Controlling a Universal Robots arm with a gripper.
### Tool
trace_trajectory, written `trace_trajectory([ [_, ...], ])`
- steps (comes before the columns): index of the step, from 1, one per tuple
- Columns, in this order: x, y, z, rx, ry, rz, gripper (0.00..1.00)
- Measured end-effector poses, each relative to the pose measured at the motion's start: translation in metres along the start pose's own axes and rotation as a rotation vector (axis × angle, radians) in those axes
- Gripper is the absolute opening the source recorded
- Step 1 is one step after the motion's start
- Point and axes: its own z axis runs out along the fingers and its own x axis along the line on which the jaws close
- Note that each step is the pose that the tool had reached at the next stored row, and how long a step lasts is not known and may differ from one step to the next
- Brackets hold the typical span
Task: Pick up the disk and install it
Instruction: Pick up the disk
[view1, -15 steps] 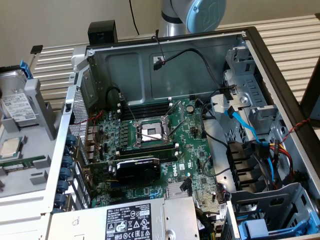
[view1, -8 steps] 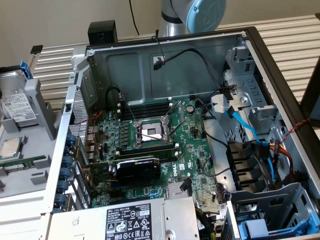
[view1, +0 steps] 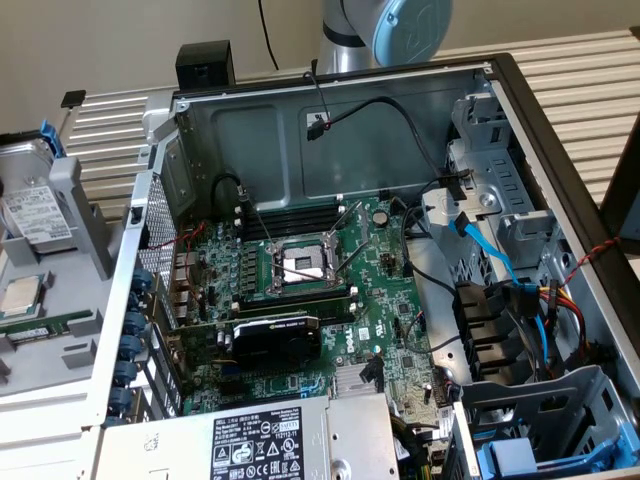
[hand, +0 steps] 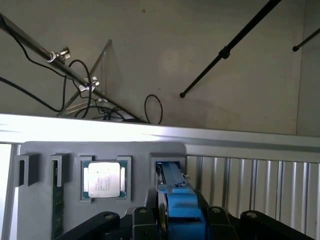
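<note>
Straddling the disk (hand: 180, 197) edge-on in its grey holder (hand: 141, 172), the claw (hand: 182, 222), grip unclear; open space beyond.

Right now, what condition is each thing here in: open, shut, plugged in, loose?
disk: standing on edge in the grey holder, outside the case, not installed.
processor chip: lying flat in its holder recess.
computer case: side open, insides exposed.
processor socket: uncovered, looks empty.
graphics card: seated on the board.
gripper: right by the disk's blue frame.
</note>
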Motion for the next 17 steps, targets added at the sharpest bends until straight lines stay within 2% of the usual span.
trace_trajectory([
  [13,0.0001,-0.0016,-0.0001,-0.0017,-0.0001,0.0,0.38],
  [17,0.0002,-0.0016,0.0004,-0.0054,-0.0002,0.001,0.38],
])
